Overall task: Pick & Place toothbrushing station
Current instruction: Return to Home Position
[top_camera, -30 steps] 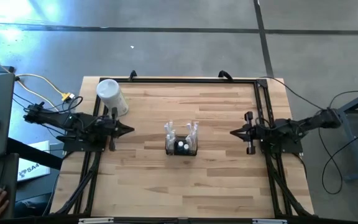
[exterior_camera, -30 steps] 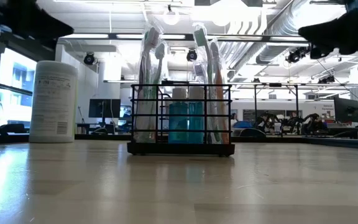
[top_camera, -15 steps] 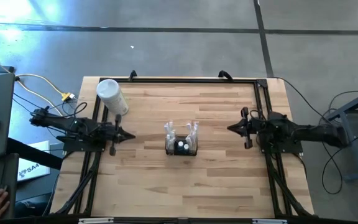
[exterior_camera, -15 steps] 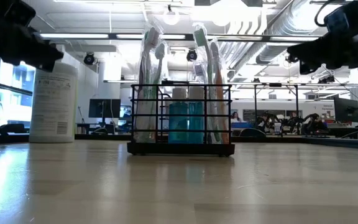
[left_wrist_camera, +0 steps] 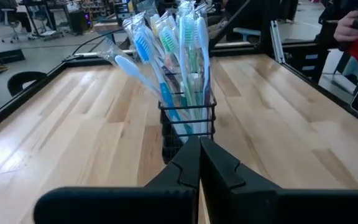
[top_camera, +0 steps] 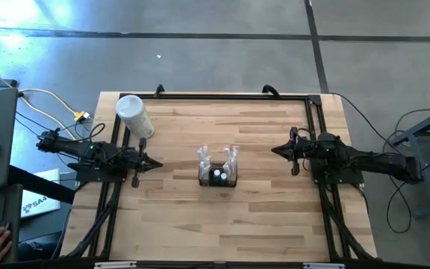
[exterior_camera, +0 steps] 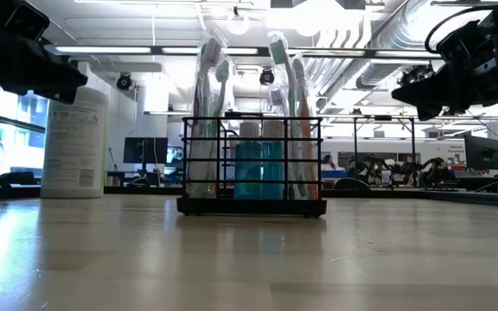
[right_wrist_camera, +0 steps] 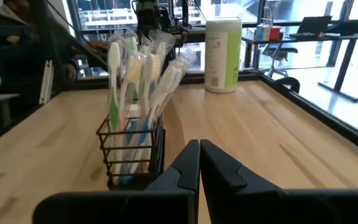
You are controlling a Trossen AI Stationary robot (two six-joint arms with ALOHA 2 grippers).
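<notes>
Grey concrete floor (top_camera: 215, 60), tall windows (exterior_camera: 11, 138) at one side, white ceiling ducts (exterior_camera: 379, 39) and strip lights (exterior_camera: 145, 49) overhead

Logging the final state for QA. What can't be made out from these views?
- Toothbrushes: count unclear; too small in the high view, overlapping in clear wrappers in both wrist views.
- Teal item inside the black caddy: low view, behind bars; unidentifiable.
- Caddy's base: left wrist view, partly hidden by the shut left gripper.
- White container label: low view, too small.
- Person: left wrist view, cut off by the edge.
</notes>
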